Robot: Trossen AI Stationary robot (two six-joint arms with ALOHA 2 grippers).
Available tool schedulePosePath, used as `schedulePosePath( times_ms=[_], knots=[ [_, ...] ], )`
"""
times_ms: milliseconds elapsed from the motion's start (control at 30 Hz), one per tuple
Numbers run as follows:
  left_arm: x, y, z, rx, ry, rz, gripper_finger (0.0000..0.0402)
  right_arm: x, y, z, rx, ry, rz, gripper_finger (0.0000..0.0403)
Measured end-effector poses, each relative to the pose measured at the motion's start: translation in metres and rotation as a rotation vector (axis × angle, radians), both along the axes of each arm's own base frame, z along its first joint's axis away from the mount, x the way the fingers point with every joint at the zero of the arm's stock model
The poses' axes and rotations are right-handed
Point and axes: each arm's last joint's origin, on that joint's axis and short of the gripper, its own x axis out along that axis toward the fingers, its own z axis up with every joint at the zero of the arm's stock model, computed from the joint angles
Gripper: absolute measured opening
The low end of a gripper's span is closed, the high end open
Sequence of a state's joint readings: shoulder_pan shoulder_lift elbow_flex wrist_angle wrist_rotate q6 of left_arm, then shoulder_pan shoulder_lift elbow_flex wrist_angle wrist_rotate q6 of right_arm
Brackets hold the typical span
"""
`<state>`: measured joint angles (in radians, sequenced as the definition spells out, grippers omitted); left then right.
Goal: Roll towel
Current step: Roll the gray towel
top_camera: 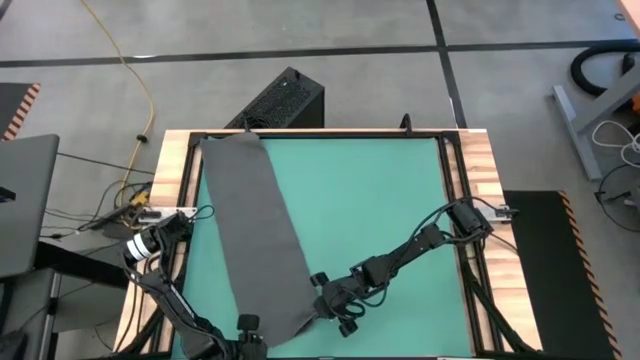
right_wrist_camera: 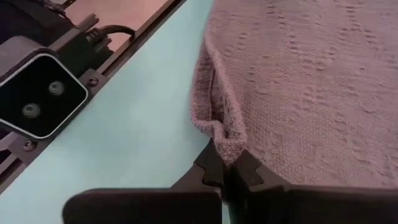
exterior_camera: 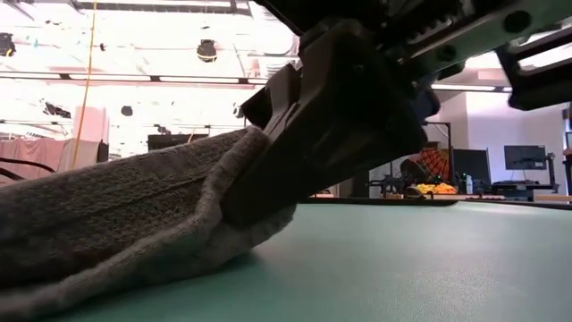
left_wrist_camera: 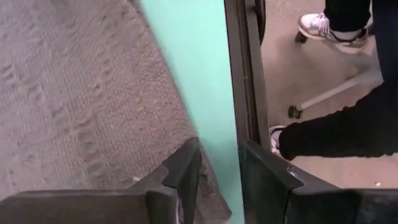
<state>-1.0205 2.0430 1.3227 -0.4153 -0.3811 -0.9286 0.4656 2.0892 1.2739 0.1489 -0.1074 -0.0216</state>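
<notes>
Right gripper: jaws pinched on the towel at its near corner, edge lifted off the mat
Left gripper: jaws parted, astride the other near corner; nothing gripped
Towel beyond jaws: flat, unrolled; rolling barely begun

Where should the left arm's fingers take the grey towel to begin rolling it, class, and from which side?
At the near short edge of the towel, on the corner opposite the right gripper, which already pinches its corner. The left gripper hovers open there. Probably come in from the table's near side: the cloth lies flat, stretching away lengthwise.
</notes>
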Motion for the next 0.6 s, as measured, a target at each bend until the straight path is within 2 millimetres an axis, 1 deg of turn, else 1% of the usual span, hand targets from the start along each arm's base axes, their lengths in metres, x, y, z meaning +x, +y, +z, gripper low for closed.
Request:
schedulePosePath(
  times_ms=[100,167,233,300,600],
  knots=[
    [0.002,-0.003,0.006,-0.028,-0.031,-0.037,0.0117,-0.001,0.002,0.0,-0.002,0.003,0.005,0.0018],
    [0.002,-0.003,0.014,-0.035,-0.05,-0.069,0.0118,-0.001,0.002,0.0,-0.002,0.003,0.006,0.0018],
    [0.001,-0.001,0.024,-0.045,-0.076,-0.072,0.0118,-0.001,0.002,0.0,-0.002,0.002,0.006,0.0018],
    [0.001,0.0,0.029,-0.039,-0.094,-0.062,0.0118,-0.001,0.002,0.0,-0.001,0.001,0.005,0.0018],
    [-0.004,0.007,0.021,0.014,-0.009,-0.04,0.0118,-0.001,0.002,0.0,0.003,0.0,0.003,0.0018]
  ],
)
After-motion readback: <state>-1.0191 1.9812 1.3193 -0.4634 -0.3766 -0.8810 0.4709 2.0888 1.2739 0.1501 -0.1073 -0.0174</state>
